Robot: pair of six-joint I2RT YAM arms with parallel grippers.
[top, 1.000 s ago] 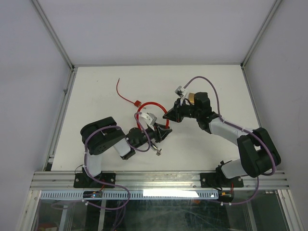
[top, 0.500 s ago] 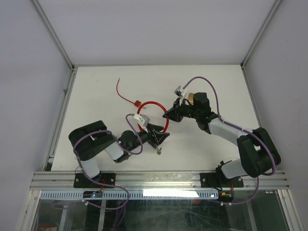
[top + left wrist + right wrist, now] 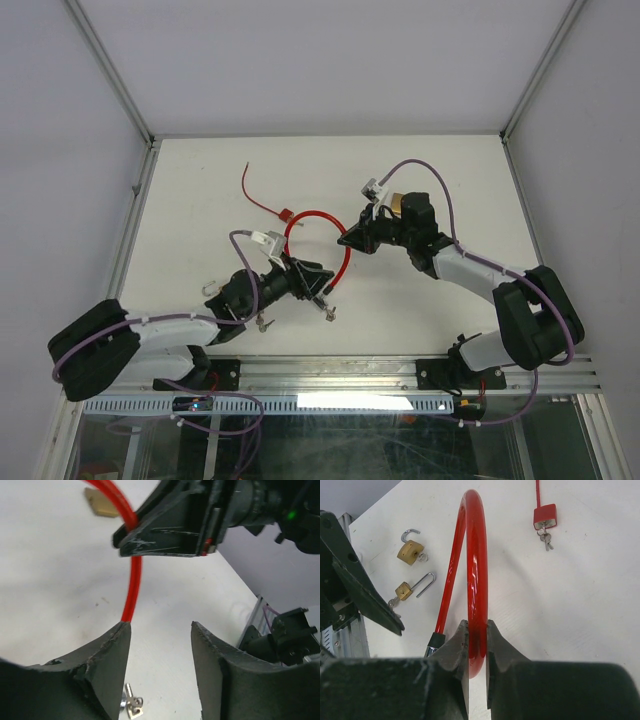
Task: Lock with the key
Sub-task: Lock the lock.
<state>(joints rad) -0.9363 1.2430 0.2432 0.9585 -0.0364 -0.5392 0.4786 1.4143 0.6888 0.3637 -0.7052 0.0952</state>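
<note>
A red cable lock [image 3: 318, 214] loops over the table. My right gripper [image 3: 350, 240] is shut on its thick red cable [image 3: 477, 605], the pads squeezing it on both sides. The cable's thin leg ends in a black and metal tip [image 3: 434, 642]. My left gripper [image 3: 308, 276] stands open beside that leg [image 3: 132, 580], with nothing between its fingers [image 3: 112, 650]. A small silver key [image 3: 131, 705] lies flat on the table just below the left finger. From above, the key [image 3: 328, 313] lies near the cable's lower end.
A small red padlock [image 3: 545, 516] with keys [image 3: 546, 537] and a thin red wire [image 3: 246, 182] lies at the back left. Two brass padlocks [image 3: 410, 550] [image 3: 404, 590] with open shackles lie near the left arm. Metal rails [image 3: 330, 372] edge the table's near side.
My left arm has drawn back to the left and stretched out low, and its gripper has opened. The right gripper holds the cable where it was.
</note>
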